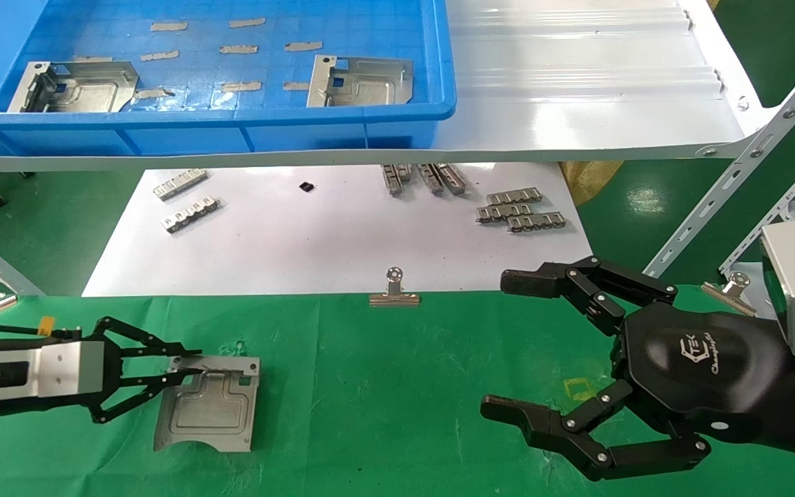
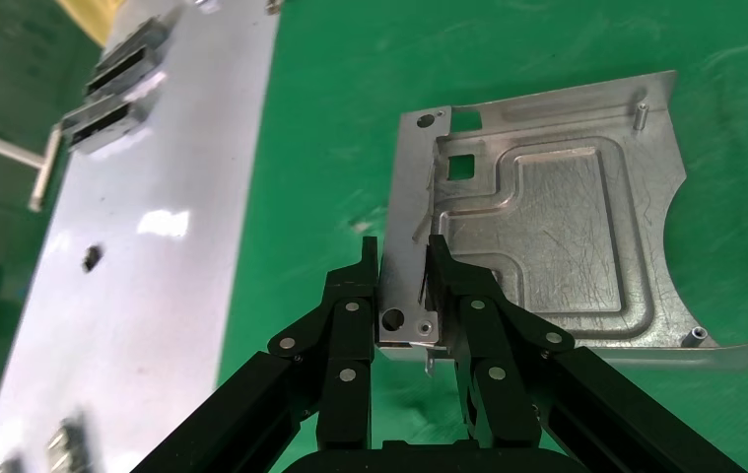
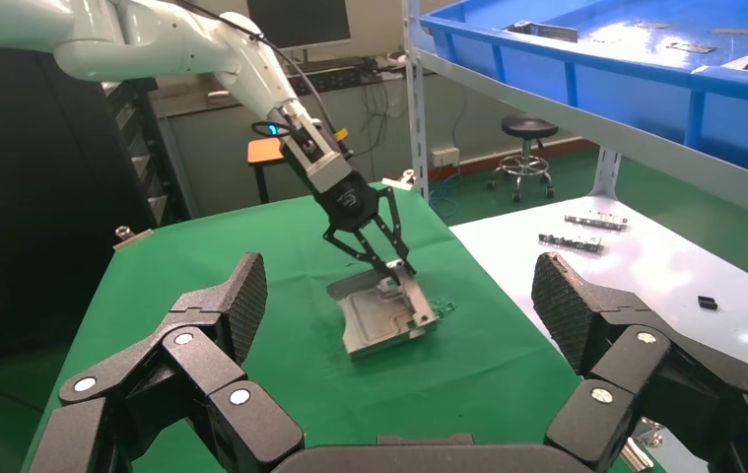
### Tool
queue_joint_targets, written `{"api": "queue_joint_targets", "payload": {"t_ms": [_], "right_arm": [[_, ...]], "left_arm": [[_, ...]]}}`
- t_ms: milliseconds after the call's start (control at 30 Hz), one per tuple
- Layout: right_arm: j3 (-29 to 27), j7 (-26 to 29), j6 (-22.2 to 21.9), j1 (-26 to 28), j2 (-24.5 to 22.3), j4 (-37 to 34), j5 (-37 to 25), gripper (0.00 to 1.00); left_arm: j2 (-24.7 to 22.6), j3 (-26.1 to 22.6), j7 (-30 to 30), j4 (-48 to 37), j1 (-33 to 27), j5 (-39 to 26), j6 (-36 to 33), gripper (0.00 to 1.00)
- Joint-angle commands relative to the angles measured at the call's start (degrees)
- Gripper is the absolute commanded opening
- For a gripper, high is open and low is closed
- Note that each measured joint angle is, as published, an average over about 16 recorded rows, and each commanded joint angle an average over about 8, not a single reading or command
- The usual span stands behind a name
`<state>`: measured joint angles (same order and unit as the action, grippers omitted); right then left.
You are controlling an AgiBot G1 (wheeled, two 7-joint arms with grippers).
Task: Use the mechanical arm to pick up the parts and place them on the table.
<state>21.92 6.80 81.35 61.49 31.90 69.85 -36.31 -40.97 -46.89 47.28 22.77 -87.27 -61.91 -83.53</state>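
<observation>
A silver ribbed part (image 1: 211, 407) lies on the green-cloth table (image 1: 384, 400) at the front left. My left gripper (image 1: 187, 366) is shut on its folded holed edge tab. The left wrist view shows the fingers (image 2: 404, 261) pinching that tab, with the plate (image 2: 557, 236) spread out beyond them. The black mechanical hand, my right gripper (image 1: 501, 345), hovers open and empty over the table's right side. From the right wrist view (image 3: 401, 325) the part (image 3: 379, 315) and the left gripper (image 3: 394, 271) show farther off. Two more parts (image 1: 76, 86) (image 1: 363, 81) lie in the blue bin (image 1: 232, 117).
The bin stands on a white shelf (image 1: 577, 83) above a white sheet (image 1: 315, 235). Small slotted strips (image 1: 518, 210) (image 1: 187, 207) lie on that sheet. A binder clip (image 1: 394, 290) holds the cloth's far edge. Shelf struts (image 1: 729, 193) rise at the right.
</observation>
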Motion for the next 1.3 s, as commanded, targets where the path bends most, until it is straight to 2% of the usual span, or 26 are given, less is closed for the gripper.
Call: {"api": "queue_joint_targets", "payload": {"t_ms": [33,367,567,733,1033,1300], "right_arm": [[0.00,0.00,0.00,0.00,0.00,0.00,0.00,1.00],[0.00,0.00,0.00,0.00,0.00,0.00,0.00,1.00],[0.00,0.00,0.00,0.00,0.00,0.00,0.00,1.00],[0.00,0.00,0.00,0.00,0.00,0.00,0.00,1.00],[0.00,0.00,-0.01,-0.01,0.00,-0.01,0.00,1.00],[0.00,0.00,-0.01,-0.01,0.00,-0.01,0.00,1.00]], "left_arm": [[-0.02,0.03,0.91,-0.72,0.03,-0.13,0.33,1.00],[-0.51,-0.45,2.00,-2.72,-1.89,-1.06,-1.32,1.00],[-0.30,-0.30,0.16,-3.61,-3.11,-0.70,-2.52,1.00],[-0.41,0.98,-4.13,-5.36,-3.25,2.73,-5.68,1.00],[-0.21,3.12,-18.12,-4.94,0.70,14.19,-8.46,1.00],[0.05,3.16,-19.21,-4.00,1.58,15.46,-8.52,1.00]]}}
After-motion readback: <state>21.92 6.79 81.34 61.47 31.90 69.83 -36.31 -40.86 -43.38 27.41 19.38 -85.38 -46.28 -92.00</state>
